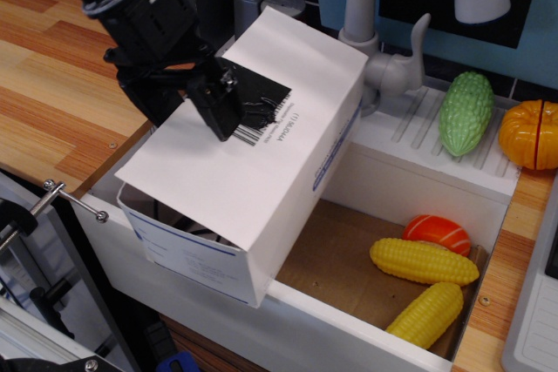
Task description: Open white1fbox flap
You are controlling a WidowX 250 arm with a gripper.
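Black gripper down on the flap, fingertips pressed against the black patch just above the barcode. Jaw opening not discernible behind the dark body; nothing visibly clamped. Flap lying closed, forming the broad top face of the white1fbox. Carton tilted across the left edge of the sink, near end overhanging the front rim, dark gap showing under the flap at that end. Blue stripe and blue print along the right side, more blue print on the near end, all too small to read; short line of black characters beside the barcode, also illegible. Inside the sink basin: two yellow corn cobs and an orange-red toy vegetable. On the drainer behind: green bumpy gourd, orange pumpkin. Grey faucet touching the carton's far corner.
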